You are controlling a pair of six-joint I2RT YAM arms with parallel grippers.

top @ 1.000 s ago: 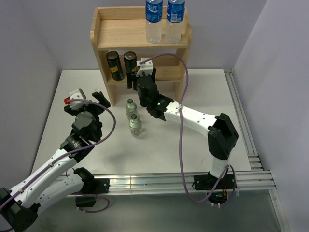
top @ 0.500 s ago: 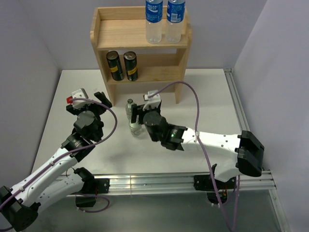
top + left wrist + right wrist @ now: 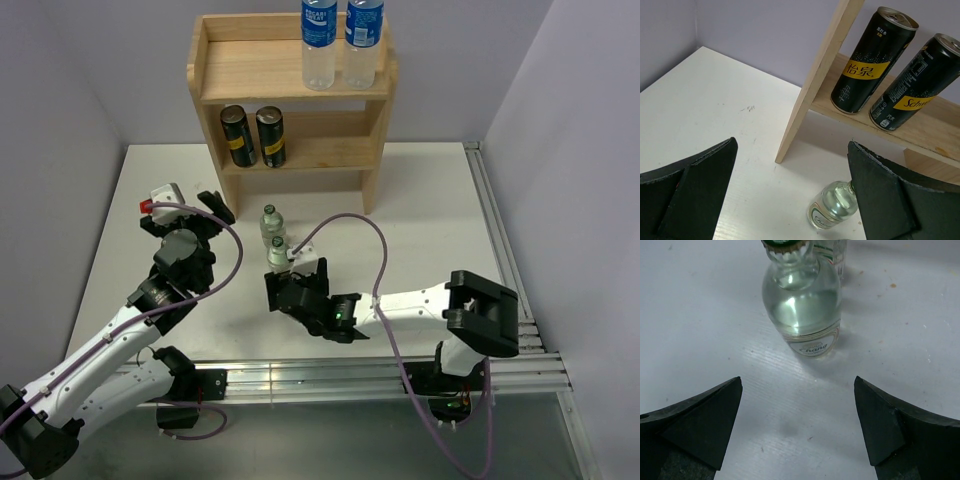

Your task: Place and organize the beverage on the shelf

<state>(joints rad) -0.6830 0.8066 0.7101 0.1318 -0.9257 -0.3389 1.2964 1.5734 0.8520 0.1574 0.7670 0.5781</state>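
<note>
Two clear plastic bottles [image 3: 319, 45] are standing on the shelf's [image 3: 215, 80] top tier and two dark cans [image 3: 238, 135] below, while two glass bottles [image 3: 272, 222] of clear liquid are standing on the bench [image 3: 430, 210] just near of it. The left hand [image 3: 792, 146] and right hand [image 3: 797, 382] are both hanging spread and empty, and the farther glass bottle is being cut off in the right wrist view.

The top view looks down from the near edge over the whole surface [image 3: 430, 200] and shelf [image 3: 260, 70]. Left wrist, high, faces the shelf's lower tier; right wrist closely overlooks glass bottles [image 3: 802, 315], seen in all three.
</note>
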